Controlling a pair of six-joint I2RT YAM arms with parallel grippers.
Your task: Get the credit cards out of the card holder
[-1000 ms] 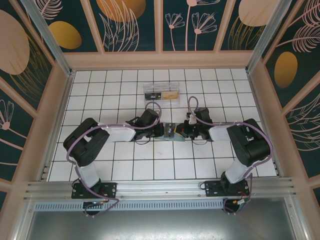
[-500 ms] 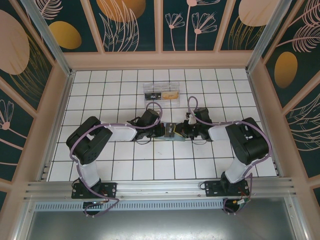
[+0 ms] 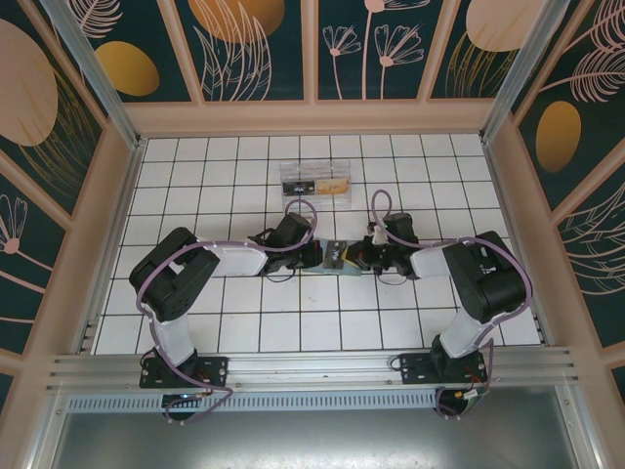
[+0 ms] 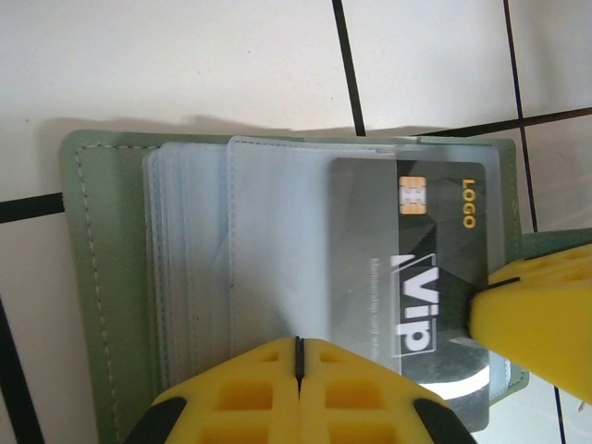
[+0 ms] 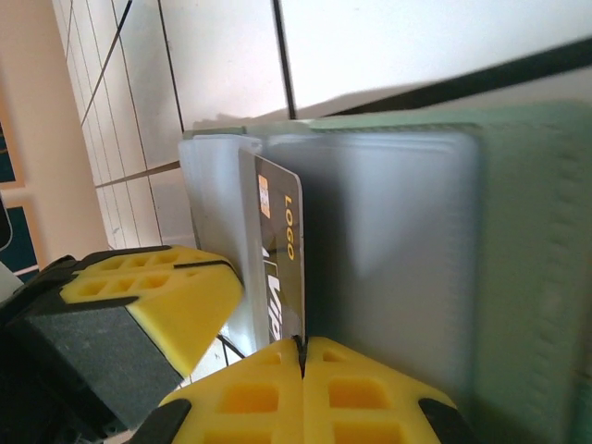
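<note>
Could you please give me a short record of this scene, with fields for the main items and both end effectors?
card holder: green, open on the table, clear sleeves showing
card: black, partly in a sleeve
left end effector: shut, at the holder's edge by the sleeves
right end effector: shut on the card's edge
clear box: farther back on the table

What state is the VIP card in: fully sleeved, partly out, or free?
Partly out. The VIP card has one side under the cloudy sleeve; its bare glossy end is pinched in the shut right pincer.
</note>
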